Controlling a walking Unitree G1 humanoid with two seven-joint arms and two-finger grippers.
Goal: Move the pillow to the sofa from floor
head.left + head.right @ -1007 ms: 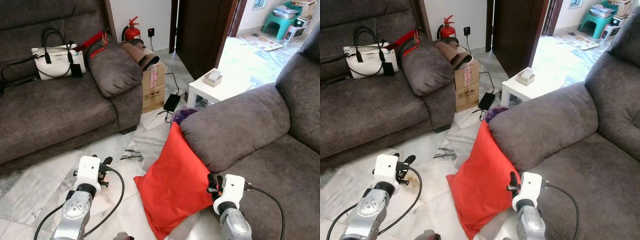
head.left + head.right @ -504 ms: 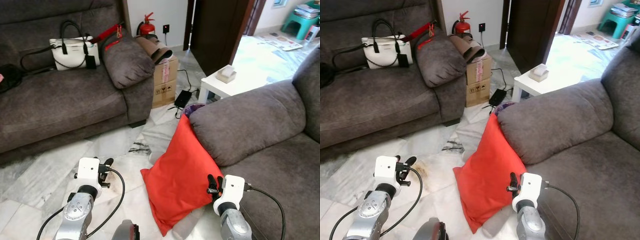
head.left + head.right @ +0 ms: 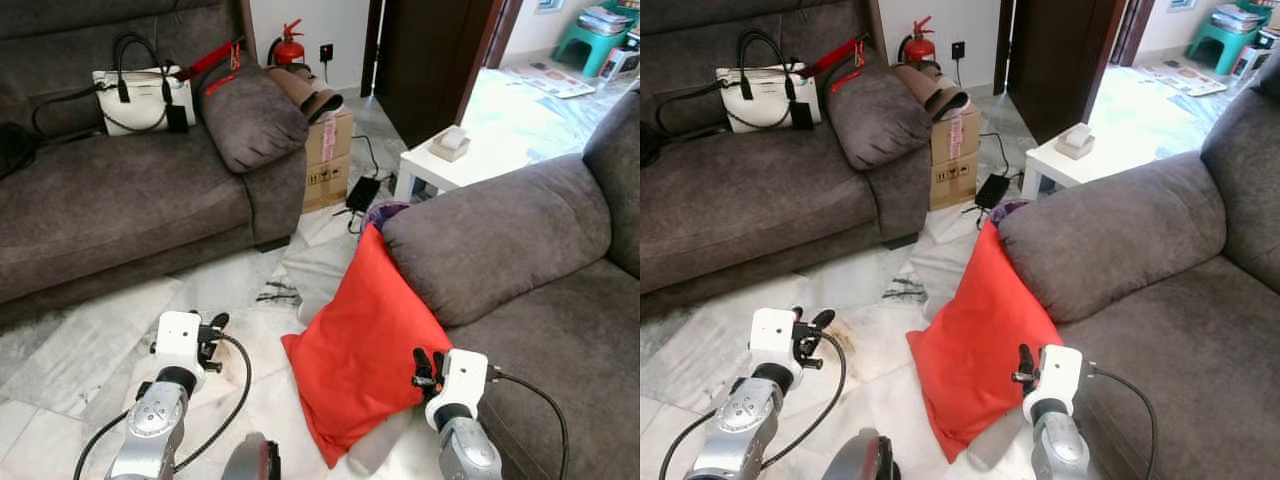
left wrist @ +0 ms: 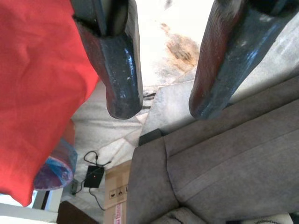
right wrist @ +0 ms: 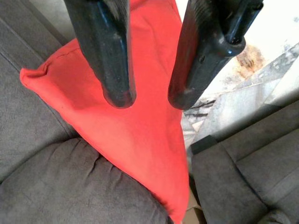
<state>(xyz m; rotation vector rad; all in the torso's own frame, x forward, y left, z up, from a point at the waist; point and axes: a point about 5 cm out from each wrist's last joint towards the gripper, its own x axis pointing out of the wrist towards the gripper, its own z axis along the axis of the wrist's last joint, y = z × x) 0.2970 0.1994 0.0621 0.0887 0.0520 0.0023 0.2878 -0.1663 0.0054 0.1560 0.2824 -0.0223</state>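
Step looks like approach: pillow [image 3: 368,350] not yet gripped. It stands on edge on the floor [image 3: 90,350], leaning against the arm of the near sofa [image 3: 530,260], top corner tucked up by the armrest, bottom corner on the tiles.

R gripper [image 5: 148,97] hangs low just beside the pillow's lower right edge, fingers spread w/ a clear gap, nothing between them; wrist view looks straight along them onto red cloth. L gripper [image 4: 161,105] is over bare floor, well left of the pillow, fingers also apart and empty; pillow shows at one side of its wrist view.

Next move, my guess: bring R gripper onto the pillow's edge or a corner and pinch a fold of cloth, maybe L to the opposite edge, then lift up and over onto the sofa seat just to the right. Pillow is soft and floppy, so it'll likely sag from a one-point grip; a seam or corner should give a better bite than the flat face.

Materials: pillow is plain red-orange woven cloth, square, plump, faintly creased. Sofa is grey-brown suede-like fabric, rounded padded arm, fat cushions. Floor is pale marble-look tile w/ dark veins and a brownish stain near L gripper.

Further off: second sofa [image 3: 110,210] of the same fabric w/ a white handbag [image 3: 140,95], a cardboard box [image 3: 328,155], small white table [image 3: 450,165], red fire extinguisher [image 3: 290,45] by the wall.
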